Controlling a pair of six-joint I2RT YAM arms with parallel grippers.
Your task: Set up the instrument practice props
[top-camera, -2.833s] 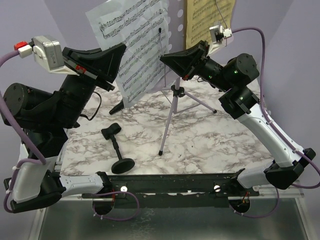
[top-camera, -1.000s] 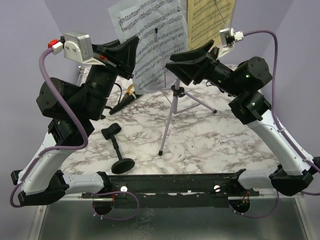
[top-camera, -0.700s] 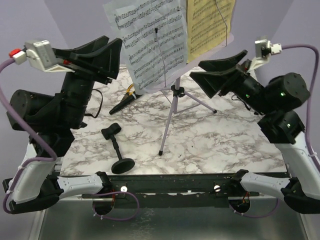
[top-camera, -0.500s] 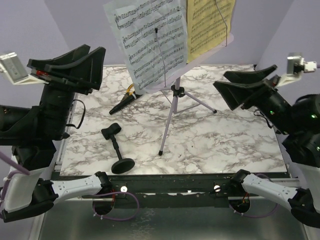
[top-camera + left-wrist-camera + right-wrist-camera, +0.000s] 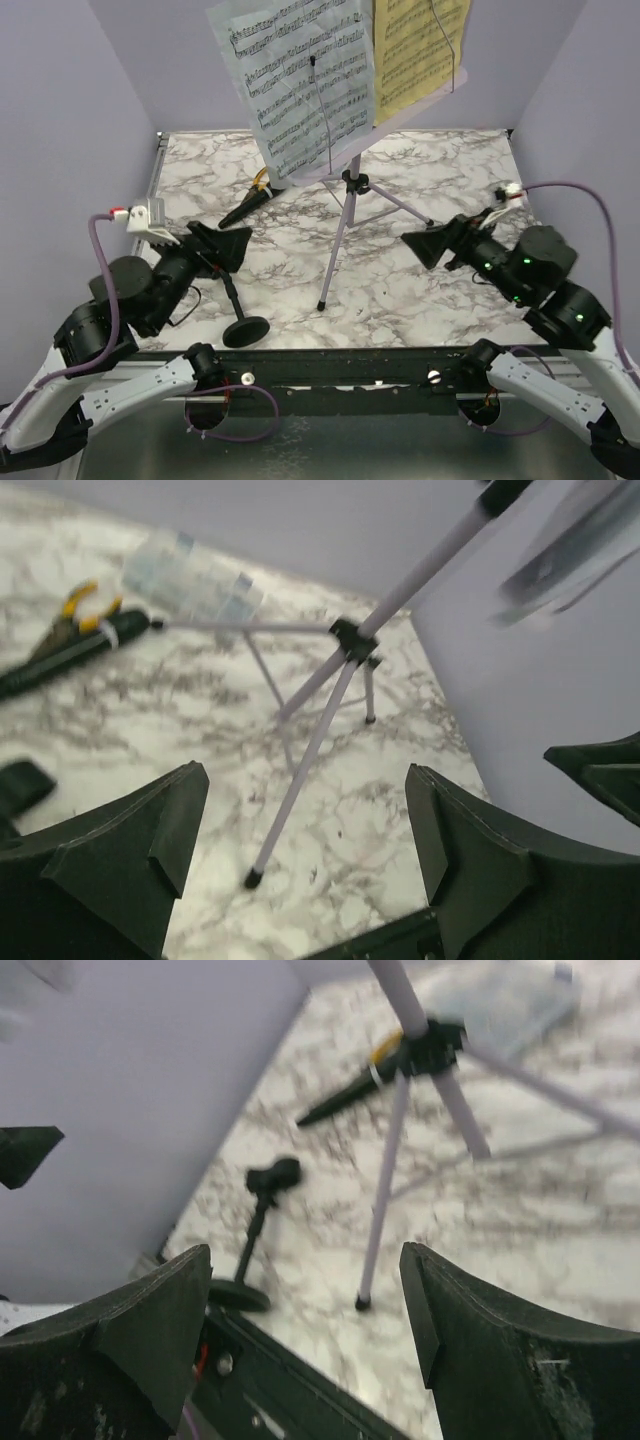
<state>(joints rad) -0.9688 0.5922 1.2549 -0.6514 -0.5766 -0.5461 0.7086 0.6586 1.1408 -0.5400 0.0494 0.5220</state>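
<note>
Yellow-handled pliers [image 5: 262, 181] and a clear plastic box [image 5: 190, 578], close together toward the marbled tabletop's [image 5: 450, 170] far side

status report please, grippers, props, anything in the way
Left gripper and right gripper open, empty. Music stand upright, white page and yellow page on it. Microphone lying on table, not in mic stand. Pliers beside microphone.
</note>
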